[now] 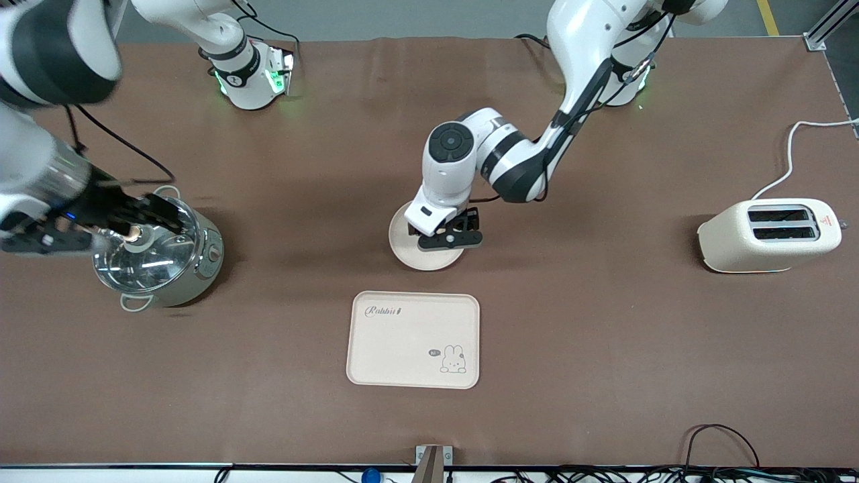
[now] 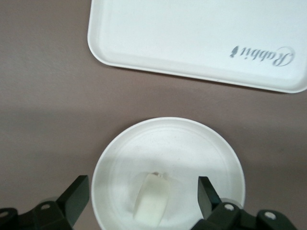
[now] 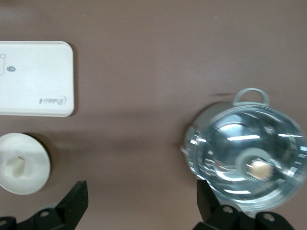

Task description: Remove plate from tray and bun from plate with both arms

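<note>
The round cream-white plate [image 1: 411, 252] lies on the brown table, farther from the front camera than the tray. In the left wrist view the plate [image 2: 192, 143] carries the small pale bun [image 2: 152, 199] near its middle. My left gripper [image 1: 451, 235] hangs low over the plate, and in its wrist view the gripper [image 2: 143, 196] is open with its fingers on either side of the bun, not touching it. The bun is hidden in the front view. My right gripper [image 1: 144, 215] is up in the air over the pot, and in its wrist view the gripper [image 3: 140, 203] is open and empty. That view also shows the plate [image 3: 33, 167] and the bun [image 3: 14, 167].
A cream rectangular tray [image 1: 414, 339] with a rabbit drawing lies nearer to the front camera than the plate. A steel pot with a glass lid [image 1: 161, 258] stands toward the right arm's end. A cream toaster [image 1: 772, 235] stands toward the left arm's end.
</note>
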{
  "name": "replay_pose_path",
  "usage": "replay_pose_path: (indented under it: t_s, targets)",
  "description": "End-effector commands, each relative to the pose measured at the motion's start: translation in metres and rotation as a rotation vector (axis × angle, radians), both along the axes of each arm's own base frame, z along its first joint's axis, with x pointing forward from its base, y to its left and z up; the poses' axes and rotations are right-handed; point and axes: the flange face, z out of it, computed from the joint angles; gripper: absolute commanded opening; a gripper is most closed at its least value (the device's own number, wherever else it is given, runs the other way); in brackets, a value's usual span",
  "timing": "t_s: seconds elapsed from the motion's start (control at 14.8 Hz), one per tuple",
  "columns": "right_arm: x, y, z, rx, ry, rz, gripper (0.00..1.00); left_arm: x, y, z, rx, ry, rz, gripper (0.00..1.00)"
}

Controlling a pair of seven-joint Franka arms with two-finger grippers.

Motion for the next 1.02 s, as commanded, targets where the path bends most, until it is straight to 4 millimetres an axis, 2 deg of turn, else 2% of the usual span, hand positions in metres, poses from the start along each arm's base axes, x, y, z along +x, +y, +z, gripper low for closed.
replay_pose_path:
  t_s: [0.0, 0.2, 0.47, 0.61, 0.68, 0.74, 0.95]
  targets:
    - [-0.041, -0.034, 0.022, -0.017, -0.023, 0.046, 1.00, -0.009, -0.017, -0.021, 0.015, -0.053, 0.018, 0.99]
    - [-0.064, -0.057, 0.041, -0.013, 0.004, 0.043, 1.00, -0.028, -0.032, -0.043, 0.009, -0.054, 0.035, 0.99]
    - [-0.074, -0.067, 0.048, -0.014, 0.025, 0.034, 1.00, -0.045, -0.031, -0.063, 0.027, -0.037, 0.066, 0.98]
    - [-0.073, -0.064, 0.048, -0.017, 0.029, 0.040, 1.00, -0.055, -0.025, -0.074, 0.016, -0.033, 0.067, 0.95]
    - [-0.073, -0.064, 0.050, -0.019, 0.025, 0.040, 1.00, -0.059, -0.025, -0.078, 0.006, -0.034, 0.066, 0.90]
    - [-0.073, -0.063, 0.050, -0.021, 0.025, 0.041, 1.00, -0.062, -0.026, -0.081, 0.003, -0.042, 0.054, 0.80]
    - [-0.071, -0.063, 0.049, -0.037, 0.026, 0.044, 1.00, -0.064, -0.025, -0.085, 0.005, -0.052, 0.083, 0.15]
